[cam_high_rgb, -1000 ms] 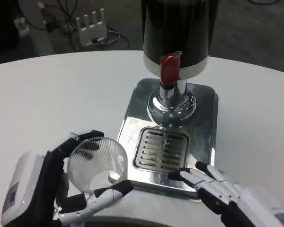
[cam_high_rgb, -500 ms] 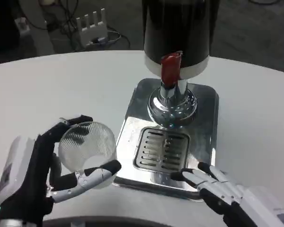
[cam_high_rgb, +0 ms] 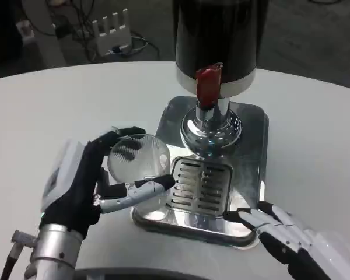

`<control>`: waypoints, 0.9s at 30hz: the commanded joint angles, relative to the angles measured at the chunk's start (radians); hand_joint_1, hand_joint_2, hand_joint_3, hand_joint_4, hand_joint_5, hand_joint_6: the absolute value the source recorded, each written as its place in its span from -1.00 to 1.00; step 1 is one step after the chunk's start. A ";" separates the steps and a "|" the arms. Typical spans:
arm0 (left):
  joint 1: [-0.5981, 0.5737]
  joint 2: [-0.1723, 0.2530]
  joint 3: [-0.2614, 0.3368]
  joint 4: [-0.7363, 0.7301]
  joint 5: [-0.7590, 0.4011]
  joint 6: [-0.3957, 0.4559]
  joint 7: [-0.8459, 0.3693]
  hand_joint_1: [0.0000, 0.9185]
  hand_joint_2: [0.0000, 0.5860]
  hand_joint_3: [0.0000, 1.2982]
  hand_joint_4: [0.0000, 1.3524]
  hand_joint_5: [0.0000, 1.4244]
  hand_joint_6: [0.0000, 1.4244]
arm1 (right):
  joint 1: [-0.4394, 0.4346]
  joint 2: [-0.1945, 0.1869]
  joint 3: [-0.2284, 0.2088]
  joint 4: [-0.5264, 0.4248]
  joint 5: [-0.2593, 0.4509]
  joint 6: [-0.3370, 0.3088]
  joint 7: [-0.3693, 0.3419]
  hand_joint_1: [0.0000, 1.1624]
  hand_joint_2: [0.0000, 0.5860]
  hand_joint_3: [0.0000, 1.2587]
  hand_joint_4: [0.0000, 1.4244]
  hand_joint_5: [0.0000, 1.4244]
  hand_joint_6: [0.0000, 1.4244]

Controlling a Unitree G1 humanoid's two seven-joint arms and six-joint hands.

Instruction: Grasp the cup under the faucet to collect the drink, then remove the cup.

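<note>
Your left hand (cam_high_rgb: 84, 186) grips the clear cup (cam_high_rgb: 137, 158), holding it tilted at the left edge of the steel drip tray (cam_high_rgb: 254, 146), not yet under the faucet (cam_high_rgb: 212, 125). Your right hand (cam_high_rgb: 289, 236) waits with fingers spread, holding nothing, near the tray's front corner. Positioning, filling and removal remain for you.

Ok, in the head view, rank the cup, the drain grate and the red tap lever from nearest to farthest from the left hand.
1. The cup: held in the left hand, at the tray's left edge.
2. The drain grate: just right of the cup, in the tray.
3. The red tap lever: up on the dispenser, farthest back.
</note>
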 commanded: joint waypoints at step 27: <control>-0.303 -0.075 -0.121 0.348 0.022 0.005 0.081 0.68 1.00 0.32 0.53 0.81 0.89 | 0.022 0.009 -0.030 0.005 0.024 -0.003 -0.020 -0.12 0.48 -0.76 -0.87 -1.00 -1.00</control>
